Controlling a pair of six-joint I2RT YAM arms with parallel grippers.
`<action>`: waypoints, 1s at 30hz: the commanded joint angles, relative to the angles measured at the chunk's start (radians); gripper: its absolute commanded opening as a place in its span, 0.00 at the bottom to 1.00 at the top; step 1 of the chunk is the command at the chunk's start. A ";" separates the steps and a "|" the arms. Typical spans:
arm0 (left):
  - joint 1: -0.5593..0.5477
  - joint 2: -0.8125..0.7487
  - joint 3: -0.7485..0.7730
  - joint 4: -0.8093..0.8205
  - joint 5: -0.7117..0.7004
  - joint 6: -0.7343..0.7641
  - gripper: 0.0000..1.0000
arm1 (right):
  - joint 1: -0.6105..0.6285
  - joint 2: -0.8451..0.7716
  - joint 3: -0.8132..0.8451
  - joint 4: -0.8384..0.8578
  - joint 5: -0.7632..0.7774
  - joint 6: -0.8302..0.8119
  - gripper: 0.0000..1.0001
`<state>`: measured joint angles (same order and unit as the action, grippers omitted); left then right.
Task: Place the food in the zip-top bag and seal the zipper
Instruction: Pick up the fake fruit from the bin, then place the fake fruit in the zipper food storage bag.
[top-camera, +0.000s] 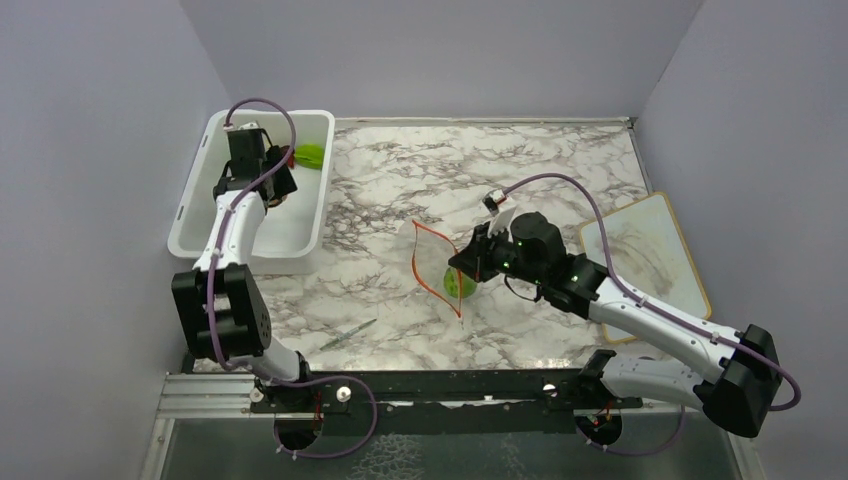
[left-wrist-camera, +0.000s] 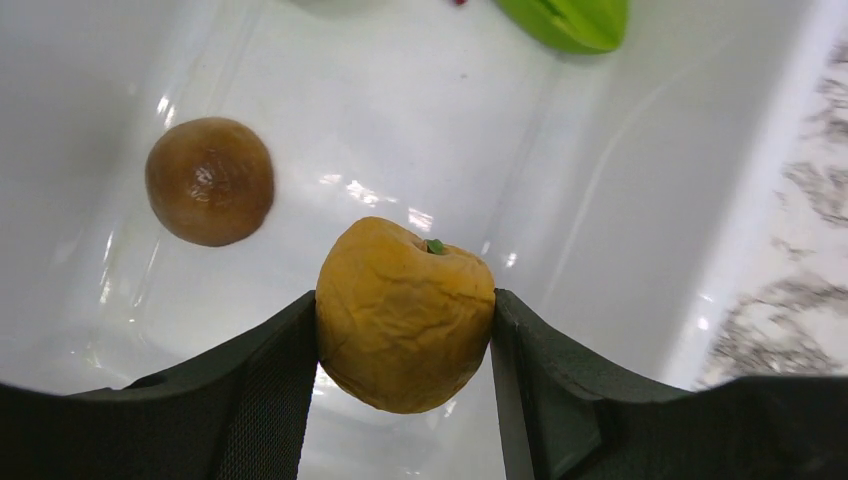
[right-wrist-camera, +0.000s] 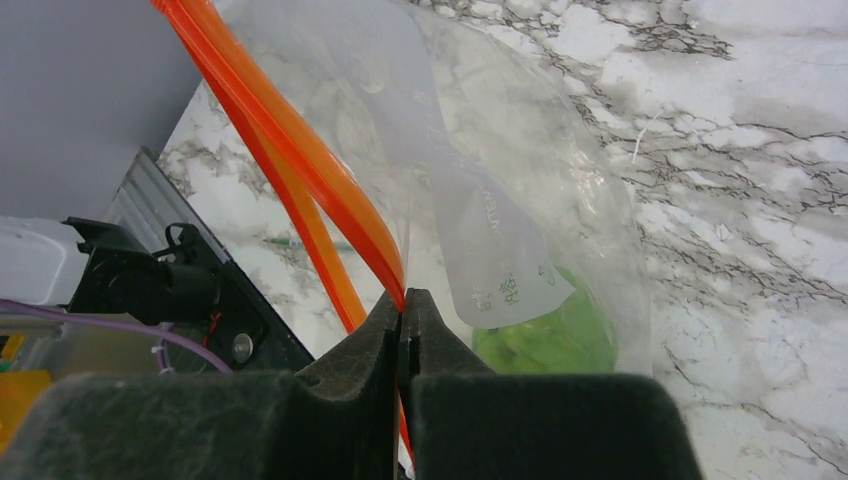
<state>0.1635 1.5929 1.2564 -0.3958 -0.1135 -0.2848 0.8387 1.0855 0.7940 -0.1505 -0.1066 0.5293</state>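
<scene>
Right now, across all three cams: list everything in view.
table: 1, marble, underneath
tub: 1, white, far left
orange fruit: 1, yellow-orange, in tub, gripped
brown ball: 1, brown, tub floor
green piece: 1, bright green, tub's far end
zip-top bag: 1, clear, table centre, mouth open
zipper: 1, orange-red, along bag's mouth
green ball: 1, pale green, inside bag
board: 1, pale, tan rim, table's right
slim object: 1, grey-green, table's front
left hand: 1, black, shut on orange fruit
right hand: 1, black, shut on zipper
</scene>
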 joint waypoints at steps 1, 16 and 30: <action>-0.044 -0.174 -0.029 -0.022 0.160 -0.020 0.45 | 0.003 0.000 0.043 -0.034 0.052 0.019 0.01; -0.221 -0.473 -0.063 -0.023 0.735 -0.088 0.42 | 0.003 -0.035 0.103 -0.040 0.158 0.097 0.01; -0.389 -0.574 -0.257 0.203 0.995 -0.263 0.41 | 0.003 -0.011 0.136 -0.019 0.173 0.158 0.01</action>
<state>-0.1875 1.0420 1.0309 -0.2955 0.7830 -0.4828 0.8387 1.0569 0.9001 -0.1856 0.0479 0.6502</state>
